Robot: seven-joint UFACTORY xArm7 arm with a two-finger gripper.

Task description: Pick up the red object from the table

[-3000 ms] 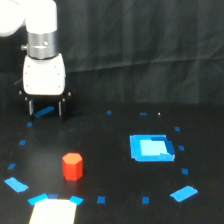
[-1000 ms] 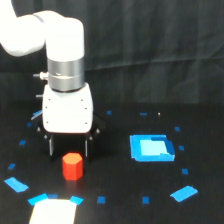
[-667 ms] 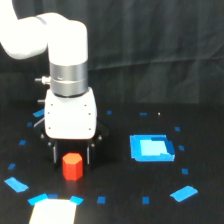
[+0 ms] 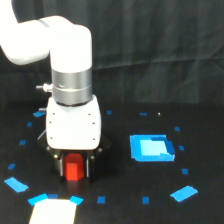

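The red object [image 4: 75, 171], a small red-orange block, stands on the black table [image 4: 120, 187] at the front of the exterior view's left. My gripper [image 4: 75, 175] has come down over it, with one dark finger [image 4: 61, 167] on either side of the block. A thin dark gap shows between each finger and the block, so the gripper is open around it. The white gripper body [image 4: 72, 127] shades the block's top.
A flat blue square tray [image 4: 151, 149] lies on the exterior view's right of the gripper. Blue tape marks and loose blue pieces [image 4: 183, 193] dot the table. A white sheet [image 4: 52, 212] with blue corners lies at the front edge, just before the block.
The arm has travelled forward from the back of the table and lowered. Its fingers now straddle the red block, which has not moved.
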